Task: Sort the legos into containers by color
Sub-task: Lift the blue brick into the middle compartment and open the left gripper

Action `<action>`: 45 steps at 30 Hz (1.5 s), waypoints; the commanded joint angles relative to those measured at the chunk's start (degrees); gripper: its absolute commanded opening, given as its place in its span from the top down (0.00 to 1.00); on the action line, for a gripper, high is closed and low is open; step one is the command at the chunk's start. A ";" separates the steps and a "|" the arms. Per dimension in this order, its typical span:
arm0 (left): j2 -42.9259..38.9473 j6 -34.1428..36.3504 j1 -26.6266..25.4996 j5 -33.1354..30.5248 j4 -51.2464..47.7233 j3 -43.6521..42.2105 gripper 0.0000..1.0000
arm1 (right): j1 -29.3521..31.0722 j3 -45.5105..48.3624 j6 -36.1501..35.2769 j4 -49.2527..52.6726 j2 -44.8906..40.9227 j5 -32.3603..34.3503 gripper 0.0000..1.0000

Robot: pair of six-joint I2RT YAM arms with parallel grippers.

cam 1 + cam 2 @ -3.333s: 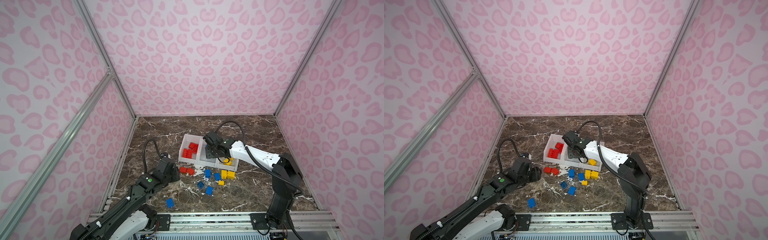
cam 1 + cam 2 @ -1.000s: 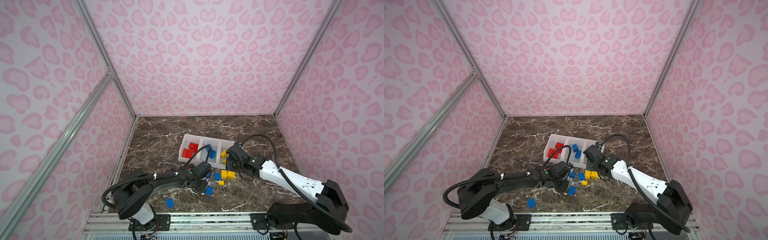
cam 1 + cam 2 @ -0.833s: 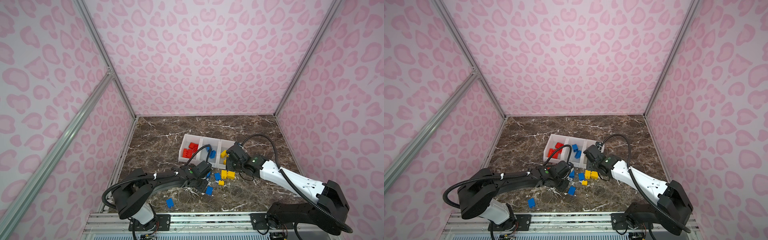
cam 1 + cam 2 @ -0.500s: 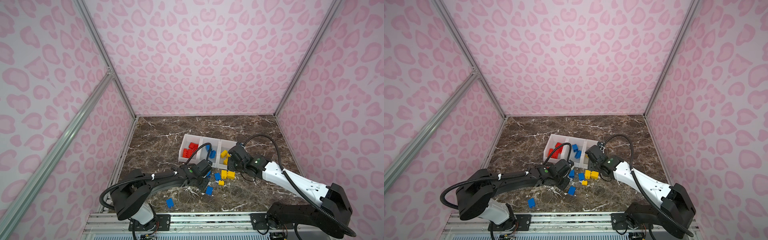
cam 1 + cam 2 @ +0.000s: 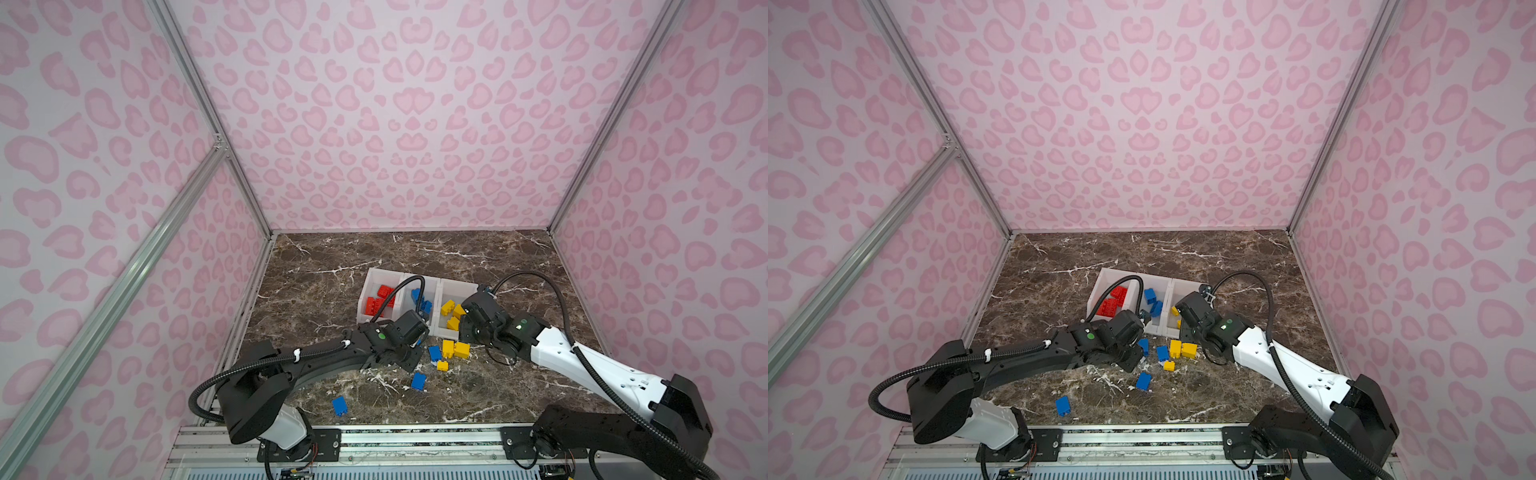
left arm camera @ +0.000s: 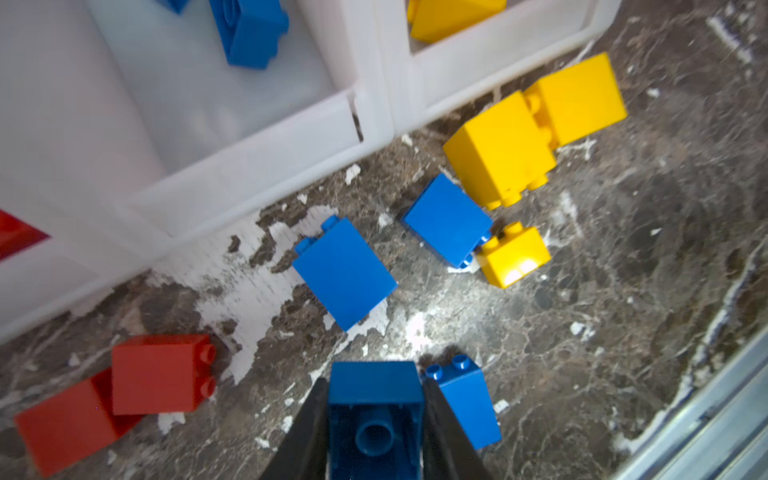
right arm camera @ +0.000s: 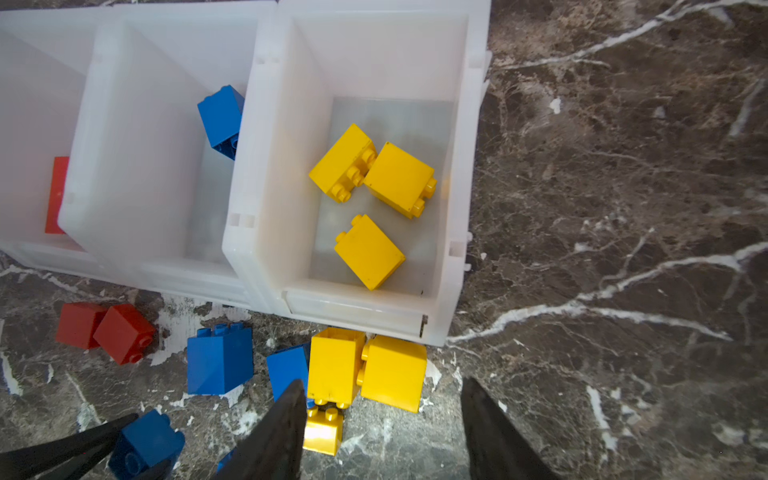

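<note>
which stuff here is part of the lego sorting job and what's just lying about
Job: red legos, blue legos, yellow legos, white containers, blue lego in the left claw.
Just there: marble tabletop, pink walls, metal frame.

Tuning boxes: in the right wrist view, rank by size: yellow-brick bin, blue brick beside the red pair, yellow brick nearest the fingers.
1. yellow-brick bin
2. blue brick
3. yellow brick nearest the fingers

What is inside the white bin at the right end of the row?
Three yellow bricks lie loose in the right bin; no other colour shows. The floor strip behind its near wall is hidden.
</note>
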State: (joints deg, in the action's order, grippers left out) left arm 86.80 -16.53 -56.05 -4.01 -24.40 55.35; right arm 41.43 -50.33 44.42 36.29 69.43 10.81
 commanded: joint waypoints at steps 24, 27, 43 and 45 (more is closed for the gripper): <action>14.14 7.66 11.70 -2.98 -1.22 22.72 0.48 | -0.30 6.98 2.47 0.61 -10.27 1.66 0.39; 12.69 6.96 11.78 -2.69 -0.73 22.08 0.47 | -0.29 6.92 2.51 0.88 -10.28 1.67 0.39; -5.67 -1.47 11.93 -3.24 2.17 2.40 0.46 | -0.30 7.80 2.78 0.19 -6.14 -1.02 0.39; -8.05 -2.73 11.85 -3.61 2.17 0.00 0.46 | -0.29 7.78 2.77 -0.07 -5.09 -1.47 0.39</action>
State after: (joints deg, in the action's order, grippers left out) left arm 80.77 -16.58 -44.21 -6.92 -23.57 57.36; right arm 41.15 -42.74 46.94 36.67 63.37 10.22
